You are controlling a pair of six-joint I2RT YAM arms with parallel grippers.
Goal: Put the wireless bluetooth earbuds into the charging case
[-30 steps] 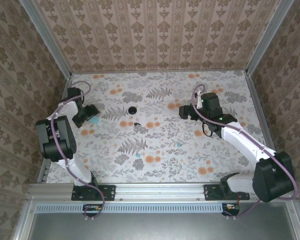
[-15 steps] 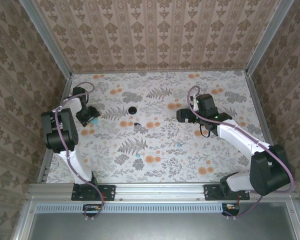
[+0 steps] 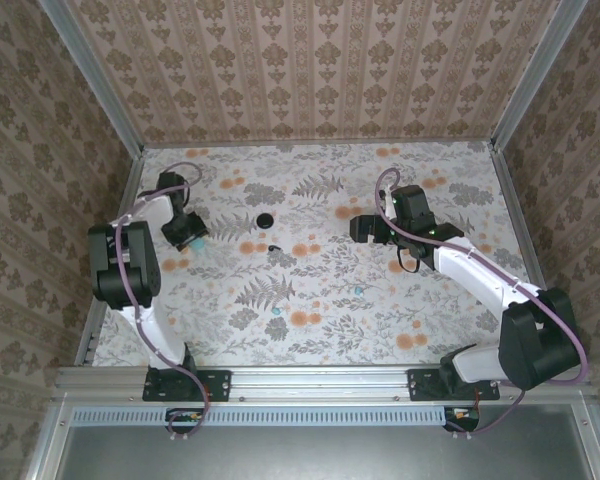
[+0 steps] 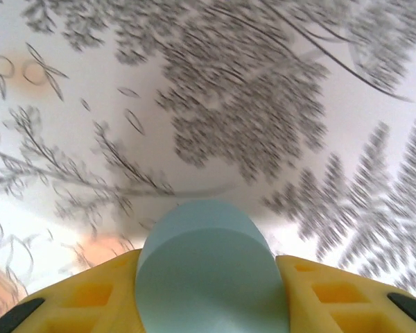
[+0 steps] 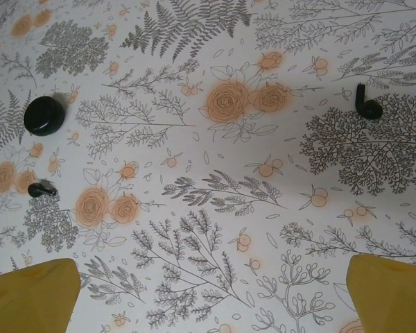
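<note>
The teal charging case (image 4: 208, 277) sits between the yellow fingers (image 4: 90, 298) of my left gripper (image 4: 208, 267), which touch it on both sides. From above, the left gripper (image 3: 188, 238) and the charging case (image 3: 194, 243) are at the table's left edge. One black earbud (image 5: 367, 105) lies on the cloth at upper right in the right wrist view, another earbud (image 5: 40, 189) at the left. That earbud (image 3: 274, 247) is near the table's middle. My right gripper (image 5: 211, 298) is open above bare cloth, and from above the right gripper (image 3: 358, 228) is right of centre.
A flat black round disc (image 3: 265, 218) lies just behind the middle earbud; the disc (image 5: 43, 114) also shows in the right wrist view. The floral cloth (image 3: 310, 290) covers the table. Patterned walls with metal posts (image 3: 120, 120) close in the sides and back.
My left gripper's jaws have closed in on the charging case, and the left arm has shifted slightly right. The right gripper has drifted a little to the left, still open.
</note>
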